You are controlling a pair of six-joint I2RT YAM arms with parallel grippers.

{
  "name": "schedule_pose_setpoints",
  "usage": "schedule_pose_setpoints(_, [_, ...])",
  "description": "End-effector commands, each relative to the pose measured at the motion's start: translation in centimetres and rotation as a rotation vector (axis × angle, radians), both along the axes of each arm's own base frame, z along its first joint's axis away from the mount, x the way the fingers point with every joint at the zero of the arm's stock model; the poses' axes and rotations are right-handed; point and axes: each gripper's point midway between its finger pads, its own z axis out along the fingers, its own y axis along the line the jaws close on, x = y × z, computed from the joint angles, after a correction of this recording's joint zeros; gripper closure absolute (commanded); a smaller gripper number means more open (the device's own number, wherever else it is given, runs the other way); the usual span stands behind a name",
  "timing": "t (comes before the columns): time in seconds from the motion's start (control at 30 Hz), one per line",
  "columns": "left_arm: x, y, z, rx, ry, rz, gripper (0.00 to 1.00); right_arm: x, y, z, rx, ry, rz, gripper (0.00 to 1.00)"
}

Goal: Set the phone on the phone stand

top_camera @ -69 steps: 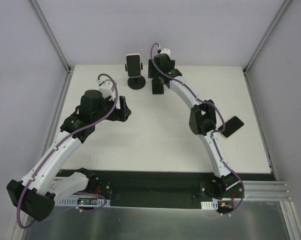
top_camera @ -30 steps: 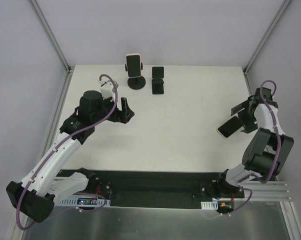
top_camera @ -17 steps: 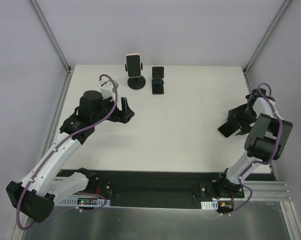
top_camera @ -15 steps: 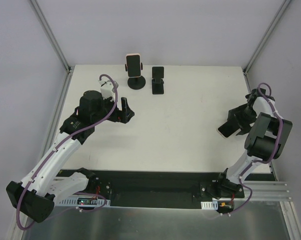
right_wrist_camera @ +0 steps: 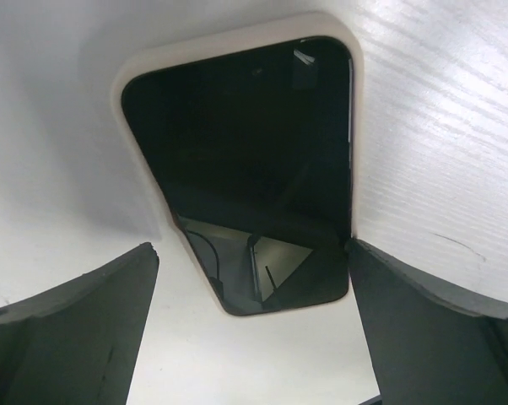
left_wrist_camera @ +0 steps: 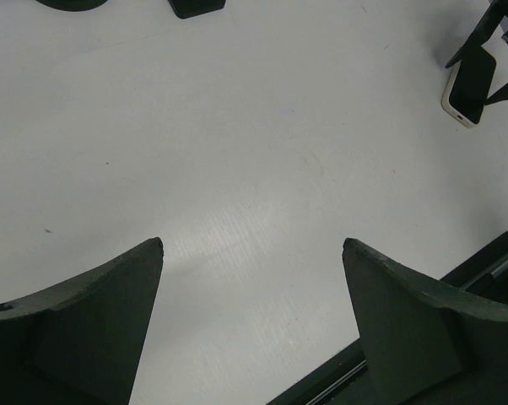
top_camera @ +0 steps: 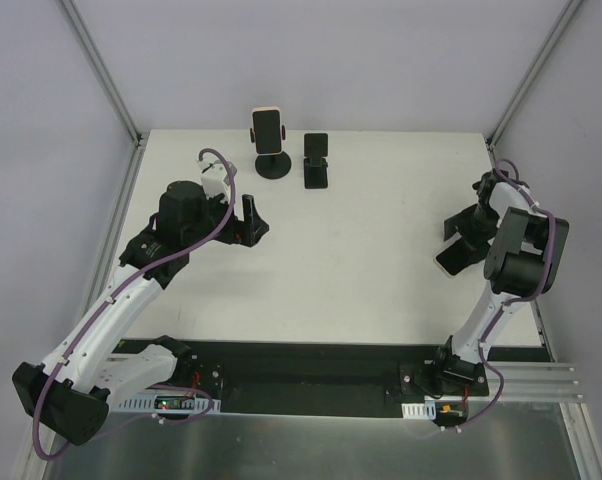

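Note:
The phone (top_camera: 457, 255), dark screen in a cream case, lies flat on the table at the right. It fills the right wrist view (right_wrist_camera: 245, 160). My right gripper (top_camera: 471, 230) is open just above it (right_wrist_camera: 252, 249), one jaw on each side of its near end, the right jaw close to its edge. The empty black phone stand (top_camera: 316, 160) stands at the back centre. My left gripper (top_camera: 249, 222) is open and empty (left_wrist_camera: 252, 245) over bare table at the left. The phone also shows far off in the left wrist view (left_wrist_camera: 472, 84).
A second stand with a round black base (top_camera: 273, 167) holds another cream-cased phone (top_camera: 267, 126), just left of the empty stand. The table's right edge (top_camera: 521, 260) runs close to the flat phone. Grey walls enclose the table.
My right arm has swung from the back stands to the right side and come down over the flat phone, its wrist then shifting slightly. The left arm has not moved.

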Motion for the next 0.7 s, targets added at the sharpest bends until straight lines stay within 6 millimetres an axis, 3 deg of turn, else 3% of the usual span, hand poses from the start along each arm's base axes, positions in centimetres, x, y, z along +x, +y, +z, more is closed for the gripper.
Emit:
schedule_pose_setpoints(0.0, [0.2,0.0,1.0,-0.027,-0.03,0.002,0.14,-0.9,-0.9,0.1,-0.044,0.059,0.002,0.04])
schedule_pose_setpoints(0.67, [0.2,0.1,1.1,-0.026,-0.033,0.002,0.14,-0.1,-2.5,-1.2,-0.043,0.075,0.125,0.02])
